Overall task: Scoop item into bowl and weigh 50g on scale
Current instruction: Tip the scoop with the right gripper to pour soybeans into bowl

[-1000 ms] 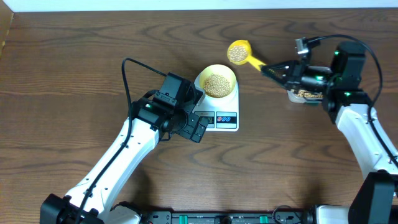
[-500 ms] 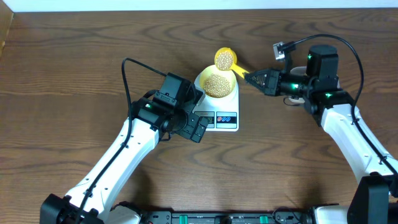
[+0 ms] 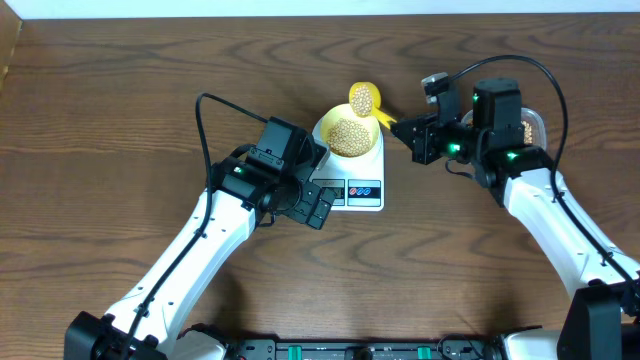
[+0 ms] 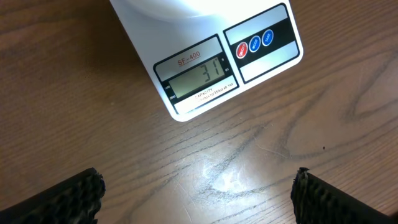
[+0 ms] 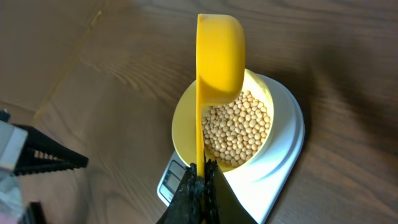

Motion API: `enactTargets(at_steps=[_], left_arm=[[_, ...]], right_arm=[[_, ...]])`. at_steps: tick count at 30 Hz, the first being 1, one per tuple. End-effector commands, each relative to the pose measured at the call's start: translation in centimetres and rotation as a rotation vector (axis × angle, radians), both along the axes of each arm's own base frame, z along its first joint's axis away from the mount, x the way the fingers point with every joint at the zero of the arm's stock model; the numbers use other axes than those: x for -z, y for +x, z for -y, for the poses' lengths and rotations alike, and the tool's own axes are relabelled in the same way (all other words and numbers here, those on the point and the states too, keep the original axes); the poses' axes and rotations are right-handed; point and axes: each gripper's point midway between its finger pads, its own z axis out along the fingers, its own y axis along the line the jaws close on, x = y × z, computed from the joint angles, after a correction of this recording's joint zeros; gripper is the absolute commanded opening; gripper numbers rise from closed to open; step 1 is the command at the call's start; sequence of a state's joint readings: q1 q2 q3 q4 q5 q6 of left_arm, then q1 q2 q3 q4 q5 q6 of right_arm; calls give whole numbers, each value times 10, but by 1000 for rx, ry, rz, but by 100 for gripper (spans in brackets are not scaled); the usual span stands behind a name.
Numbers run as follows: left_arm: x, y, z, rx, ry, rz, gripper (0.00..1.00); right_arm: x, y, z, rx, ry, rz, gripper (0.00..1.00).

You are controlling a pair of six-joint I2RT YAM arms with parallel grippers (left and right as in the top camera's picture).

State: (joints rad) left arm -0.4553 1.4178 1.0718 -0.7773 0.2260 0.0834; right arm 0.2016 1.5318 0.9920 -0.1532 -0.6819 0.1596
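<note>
The pale-yellow bowl (image 3: pixel 347 131) stands on the white scale (image 3: pixel 352 185) and holds many tan beans (image 5: pixel 239 127). The scale's display (image 4: pixel 198 76) reads 31. My right gripper (image 5: pixel 202 180) is shut on the handle of the bright yellow scoop (image 5: pixel 219 59), which is tilted partway, still full of beans, over the bowl's far rim; the scoop also shows in the overhead view (image 3: pixel 362 100). My left gripper (image 4: pixel 199 196) is open and empty, low over the wood just in front of the scale.
A clear tub (image 3: pixel 530 125) shows partly behind the right arm at the right. Bare wooden tabletop (image 3: pixel 450 260) lies around the scale. The left arm (image 3: pixel 200 250) reaches in from the lower left.
My right gripper has carried the scoop leftward from beside the tub to the bowl and begun to tilt it over the rim, with the beans still in it. The left arm has not moved.
</note>
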Motion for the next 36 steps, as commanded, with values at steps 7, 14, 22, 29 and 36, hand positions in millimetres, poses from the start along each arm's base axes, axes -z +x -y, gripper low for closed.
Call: enactTargets(at_steps=[7, 14, 22, 29, 36], left_arm=[[6, -1, -2, 10, 18, -6, 98], [6, -1, -2, 9, 18, -6, 98], [6, -1, -2, 9, 18, -6, 98], [6, -1, -2, 9, 18, -6, 98], [6, -1, -2, 9, 18, -6, 98]], right_arm=[[7, 0, -16, -60, -134, 118, 1], [11, -3, -16, -75, -162, 122, 1], [17, -9, -15, -112, -199, 125, 1], [18, -9, -15, -112, -199, 125, 1], [20, -10, -14, -108, -207, 114, 1]])
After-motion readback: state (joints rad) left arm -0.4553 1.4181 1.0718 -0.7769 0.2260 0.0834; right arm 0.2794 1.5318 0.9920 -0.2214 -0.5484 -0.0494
